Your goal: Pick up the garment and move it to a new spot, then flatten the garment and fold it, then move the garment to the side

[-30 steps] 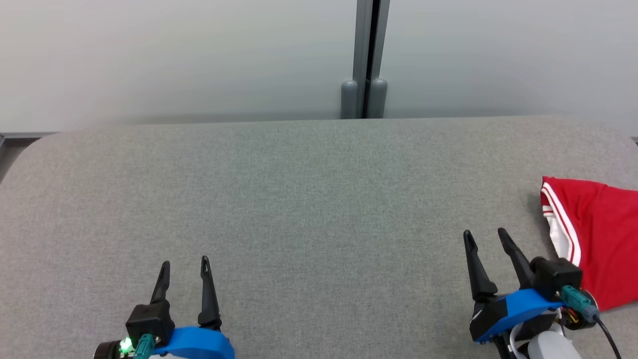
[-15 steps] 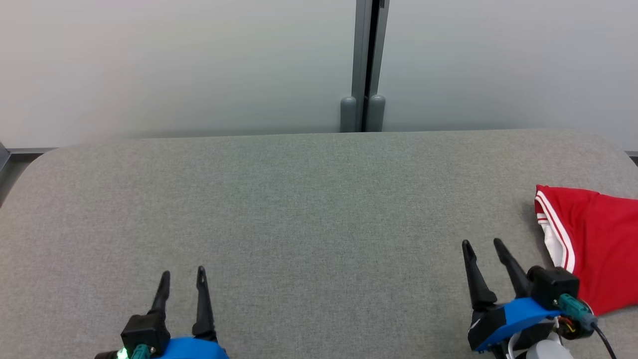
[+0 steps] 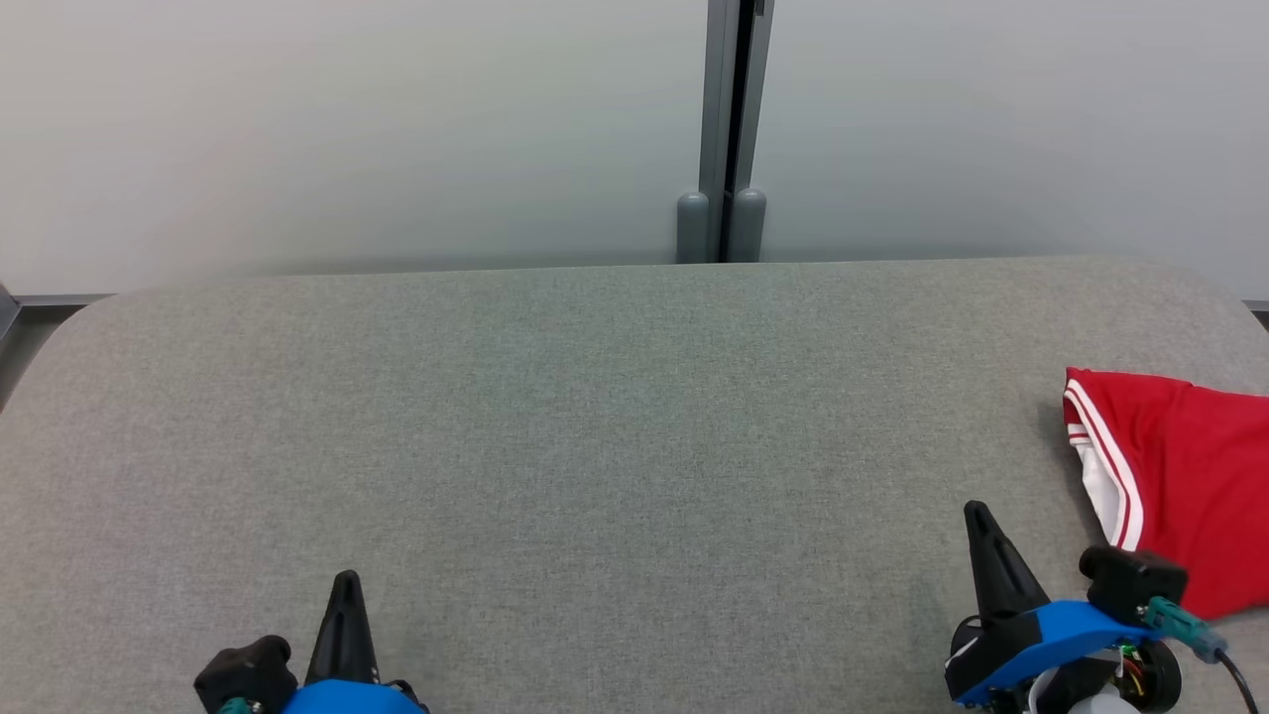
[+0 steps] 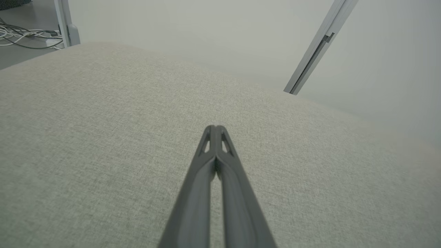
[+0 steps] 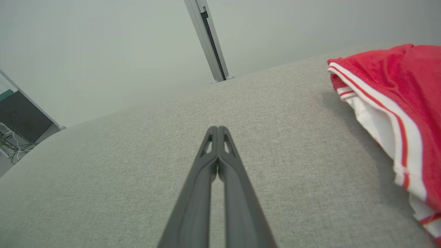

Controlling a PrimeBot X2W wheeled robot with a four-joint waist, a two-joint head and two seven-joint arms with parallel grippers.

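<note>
Left hand [image 3: 345, 583] and right hand [image 3: 977, 511] both closing from open, fingers now pressing together, empty, retreating toward 6 o'clock. Red white-striped garment [image 3: 1190, 466] lying at 3 o'clock on worktop [image 3: 595, 416]; task seemingly finishing.

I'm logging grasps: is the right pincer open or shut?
Shut, on nothing: the fingers of the right pincer meet at the tips, and the red garment lies apart from it.
</note>
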